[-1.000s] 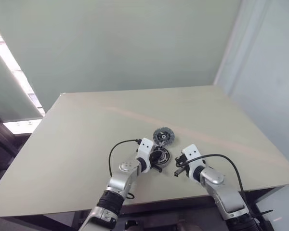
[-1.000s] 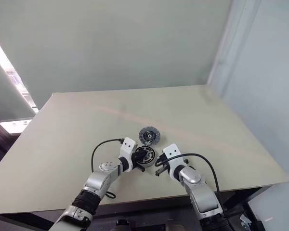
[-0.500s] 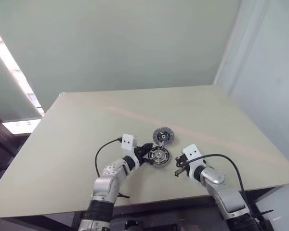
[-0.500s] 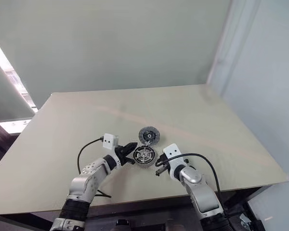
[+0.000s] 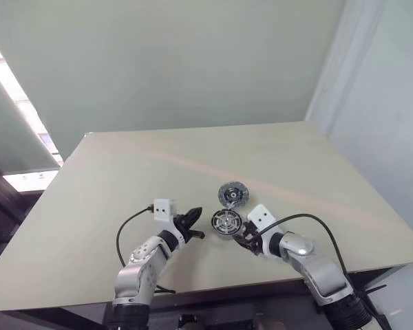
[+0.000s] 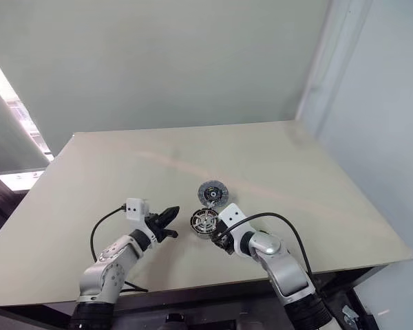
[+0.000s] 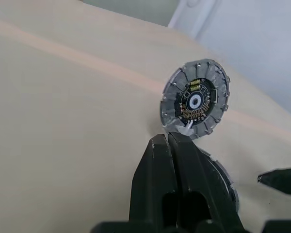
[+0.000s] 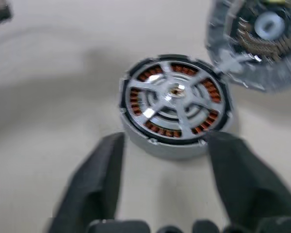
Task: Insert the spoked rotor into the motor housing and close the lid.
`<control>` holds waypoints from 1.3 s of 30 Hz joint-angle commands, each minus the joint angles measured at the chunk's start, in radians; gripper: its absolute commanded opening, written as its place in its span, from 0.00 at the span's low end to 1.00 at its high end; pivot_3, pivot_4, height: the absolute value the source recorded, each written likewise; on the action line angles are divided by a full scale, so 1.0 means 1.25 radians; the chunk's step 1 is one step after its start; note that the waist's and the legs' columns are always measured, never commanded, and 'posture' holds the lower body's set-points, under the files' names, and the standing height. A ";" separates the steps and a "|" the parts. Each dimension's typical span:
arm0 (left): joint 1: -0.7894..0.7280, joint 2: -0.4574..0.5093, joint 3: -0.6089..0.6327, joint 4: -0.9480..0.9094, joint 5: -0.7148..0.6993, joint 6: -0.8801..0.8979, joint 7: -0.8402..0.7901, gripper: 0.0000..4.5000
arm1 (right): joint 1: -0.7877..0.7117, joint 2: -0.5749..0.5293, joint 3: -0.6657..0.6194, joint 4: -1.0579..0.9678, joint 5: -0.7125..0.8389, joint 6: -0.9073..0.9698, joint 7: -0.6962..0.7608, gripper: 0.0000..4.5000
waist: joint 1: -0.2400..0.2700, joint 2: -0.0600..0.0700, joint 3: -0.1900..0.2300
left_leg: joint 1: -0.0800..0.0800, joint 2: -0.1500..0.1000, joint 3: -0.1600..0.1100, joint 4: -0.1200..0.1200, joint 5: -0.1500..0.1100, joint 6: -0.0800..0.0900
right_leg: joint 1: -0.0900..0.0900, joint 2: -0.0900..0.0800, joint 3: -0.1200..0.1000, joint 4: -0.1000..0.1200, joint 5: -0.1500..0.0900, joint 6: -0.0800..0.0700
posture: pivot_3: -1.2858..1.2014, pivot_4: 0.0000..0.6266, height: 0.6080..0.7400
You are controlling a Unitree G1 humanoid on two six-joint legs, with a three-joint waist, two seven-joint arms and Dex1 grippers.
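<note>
Right gripper (image 8: 172, 145) now stands spread, both fingers still short of the motor housing (image 8: 174, 104) without gripping it (a second ago its fingers were closed, off to the side). Left gripper (image 5: 193, 225) is clenched on nothing and has drawn back from the housing, leaving the spoked rotor (image 8: 170, 94) seated over the copper windings. Insertion therefore appears complete. Remaining work is the lid (image 7: 195, 99), which lies on the table (image 5: 124, 179) just beyond the housing, their rims close together.
</note>
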 commanded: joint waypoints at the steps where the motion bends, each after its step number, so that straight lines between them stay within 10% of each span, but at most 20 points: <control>1: 0.002 0.010 0.016 -0.047 -0.018 -0.002 0.005 0.00 | -0.036 -0.038 0.047 -0.040 -0.033 -0.056 0.044 0.91 | 0.000 0.000 0.000 | 0.000 0.000 0.000 0.000 0.000 0.000 | 0.000 0.000 0.000 0.000 0.000 0.000 | 0.52 0.00 1.00; 21: 0.003 0.029 -0.008 -0.031 -0.014 0.003 -0.002 0.00 | -0.272 -0.181 0.234 0.035 -0.215 -0.140 0.306 1.00 | 0.000 0.000 0.000 | 0.000 0.000 0.000 0.000 0.000 0.000 | 0.000 0.000 0.000 0.000 0.000 0.000 | 0.52 0.00 1.00; 39: 0.019 0.025 -0.031 -0.032 -0.006 -0.012 -0.001 0.00 | -0.397 -0.111 0.316 0.309 -0.338 -0.335 0.380 1.00 | 0.000 0.000 0.000 | 0.000 0.000 -0.001 0.000 0.000 0.000 | 0.000 0.000 -0.001 0.001 0.001 0.001 | 0.52 0.00 1.00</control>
